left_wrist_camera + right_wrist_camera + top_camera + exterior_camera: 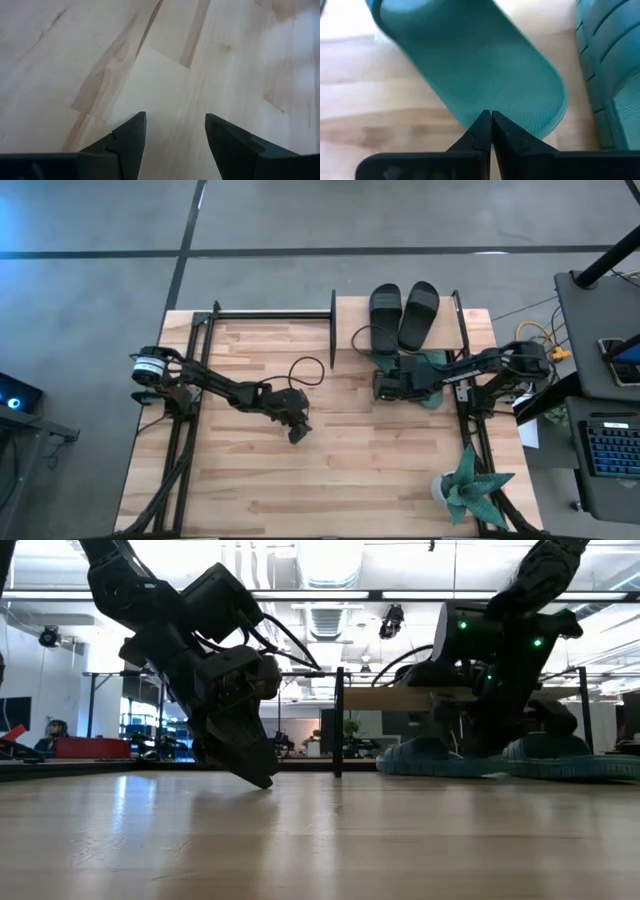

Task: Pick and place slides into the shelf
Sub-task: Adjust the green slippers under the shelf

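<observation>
Teal slide point(485, 65) against right end effector point(491, 122)

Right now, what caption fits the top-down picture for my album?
Black slides sit on the shelf; the right gripper works by the teal slides, the left gripper waits mid-table.

Teal slide point(485, 65) on wooden table point(380, 110), right gripper point(491, 122) fingers pressed together, second teal slide point(615, 70) beside

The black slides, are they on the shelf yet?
Yes. Both black slides lie side by side on the shelf's top board, in the high view.
</observation>
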Tool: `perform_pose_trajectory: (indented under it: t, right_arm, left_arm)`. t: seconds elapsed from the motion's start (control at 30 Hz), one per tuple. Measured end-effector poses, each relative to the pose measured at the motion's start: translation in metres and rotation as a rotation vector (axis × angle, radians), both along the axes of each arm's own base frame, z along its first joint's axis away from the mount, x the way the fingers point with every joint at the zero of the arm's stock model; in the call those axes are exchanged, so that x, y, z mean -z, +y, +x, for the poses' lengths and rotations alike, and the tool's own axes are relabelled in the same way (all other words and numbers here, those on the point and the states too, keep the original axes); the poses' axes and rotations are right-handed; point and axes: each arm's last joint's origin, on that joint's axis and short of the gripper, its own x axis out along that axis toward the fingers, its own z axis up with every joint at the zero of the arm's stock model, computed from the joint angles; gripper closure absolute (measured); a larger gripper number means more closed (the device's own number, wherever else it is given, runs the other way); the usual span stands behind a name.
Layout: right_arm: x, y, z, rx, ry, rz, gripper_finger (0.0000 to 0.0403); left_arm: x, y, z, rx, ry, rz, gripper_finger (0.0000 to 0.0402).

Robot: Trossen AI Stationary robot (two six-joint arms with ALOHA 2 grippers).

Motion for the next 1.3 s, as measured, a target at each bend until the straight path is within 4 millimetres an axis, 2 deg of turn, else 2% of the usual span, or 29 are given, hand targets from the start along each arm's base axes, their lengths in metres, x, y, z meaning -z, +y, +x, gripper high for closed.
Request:
perform_pose_trajectory:
  t: [0.1,0.4,0.53,0.7,0.83,1.07,1.2,1.3]
  right_arm:
    - [-0.002,0.0,0.002,0.0,-0.008,-0.018,0.0394]
    - [0.007,0.007,0.009,-0.073,-0.01,0.099,0.0394]
    - [0.0,0.019,0.024,-0.12,-0.108,0.164,0.0394]
    - [-0.012,0.025,0.037,-0.224,-0.108,0.133,0.0394]
    - [-0.013,0.026,0.036,-0.221,-0.086,0.109,0.0394]
    - [-0.036,0.034,0.03,-0.245,-0.084,0.069,0.0394]
    - [-0.051,0.039,0.018,-0.204,0.032,0.097,0.0394]
    - [-0.059,0.04,0.001,-0.118,0.183,0.113,0.0394]
  left_arm:
    - [0.0,0.0,0.0,0.006,0.001,-0.007,0.021]
    - [0.0,-0.001,0.0,0.007,0.003,-0.018,0.021]
    - [0.0,-0.001,0.0,0.009,0.003,-0.02,0.021]
    - [0.0,-0.001,0.0,0.01,0.003,-0.022,0.021]
    - [0.0,-0.001,0.0,0.01,0.003,-0.021,0.021]
    - [0.0,-0.001,-0.001,0.009,0.004,-0.022,0.021]
    - [0.0,-0.001,-0.001,0.008,0.004,-0.022,0.021]
    - [0.0,-0.001,-0.001,0.006,0.003,-0.02,0.021]
